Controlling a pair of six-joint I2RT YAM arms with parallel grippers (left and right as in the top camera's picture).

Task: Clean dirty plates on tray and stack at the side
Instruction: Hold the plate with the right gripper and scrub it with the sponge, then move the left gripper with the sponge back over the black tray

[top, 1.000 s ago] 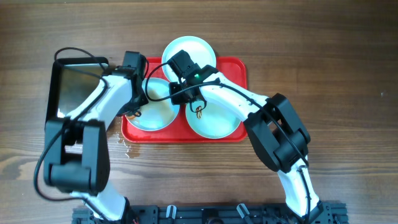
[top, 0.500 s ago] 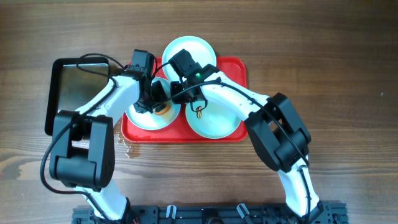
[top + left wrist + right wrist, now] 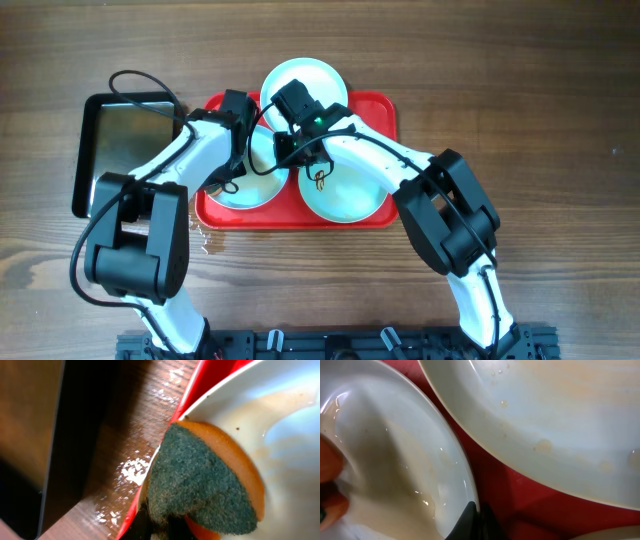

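Leaning over tray [image 3: 385, 110]: left hand [image 3: 165, 527] pinches sponge [image 3: 205, 485]; right hand [image 3: 472, 520] pinches plate [image 3: 395, 460] rim.

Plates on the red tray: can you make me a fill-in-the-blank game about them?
The red tray holds ___ plates.
The left gripper presses a ___ onto the left plate.
Left of the red tray sits a smaller tray coloured ___.
The right gripper pinches the left plate's ___.
Missing words: three; sponge; black; rim.
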